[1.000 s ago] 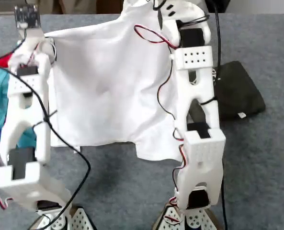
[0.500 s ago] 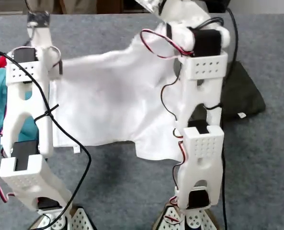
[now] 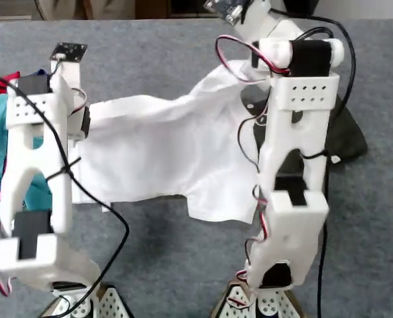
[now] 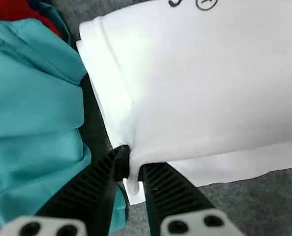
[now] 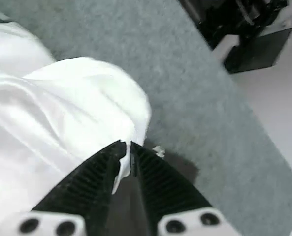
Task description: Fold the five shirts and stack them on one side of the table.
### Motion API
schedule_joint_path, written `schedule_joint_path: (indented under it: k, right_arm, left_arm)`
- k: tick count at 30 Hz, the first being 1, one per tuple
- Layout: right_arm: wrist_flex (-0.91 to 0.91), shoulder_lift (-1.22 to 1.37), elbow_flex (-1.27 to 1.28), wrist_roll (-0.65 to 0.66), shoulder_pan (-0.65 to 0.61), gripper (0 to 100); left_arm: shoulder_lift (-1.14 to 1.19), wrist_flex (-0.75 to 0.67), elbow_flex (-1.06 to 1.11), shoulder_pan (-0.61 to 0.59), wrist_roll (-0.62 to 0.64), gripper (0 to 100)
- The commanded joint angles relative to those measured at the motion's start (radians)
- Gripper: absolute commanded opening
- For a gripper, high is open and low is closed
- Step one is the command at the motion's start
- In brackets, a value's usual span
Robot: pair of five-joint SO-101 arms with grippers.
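The high camera looks down from above my two bases, facing out across the grey table [image 3: 150, 265]. One wrist camera peers along my left pincer [image 4: 131, 169], the other along my right pincer [image 5: 127, 149], both very close in. All three share the white shirt [image 3: 156, 146].

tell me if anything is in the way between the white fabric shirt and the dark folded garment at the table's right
Nothing visible lies on the grey table between them. The white fabric shirt, pinched by the left gripper and right gripper, lies beside the dark folded garment; the right arm hangs above that edge.
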Motion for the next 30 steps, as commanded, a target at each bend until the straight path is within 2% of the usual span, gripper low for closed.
schedule_joint_path:
  k: [1, 6, 10, 15, 22, 27, 30]
  right_arm:
    - [-0.032, -0.165, 0.344, 0.011, -0.027, 0.2]
    - [-0.181, -0.332, 0.719, 0.011, -0.01, 0.2]
    - [-0.288, -0.478, 0.966, 0.043, 0.01, 0.2]
    - [-0.333, -0.659, 1.227, 0.078, 0.004, 0.2]
    - [-0.442, -0.863, 1.564, 0.08, 0.007, 0.2]
    - [-0.552, -0.952, 1.716, 0.083, 0.01, 0.2]
    - [-0.557, -0.961, 1.767, 0.101, 0.002, 0.2]
  left_arm:
    - [-0.162, -0.176, 0.224, 0.0, -0.098, 2]
    - [-0.349, -0.368, 0.565, -0.025, -0.129, 2]
    - [-0.441, -0.396, 0.681, -0.038, -0.129, 2]
    - [-0.447, -0.396, 0.709, -0.086, -0.129, 2]
    - [-0.383, -0.396, 0.732, -0.058, -0.129, 2]
    - [-0.294, -0.439, 0.698, -0.028, -0.086, 2]
    - [-0.231, -0.419, 0.64, -0.021, -0.058, 2]
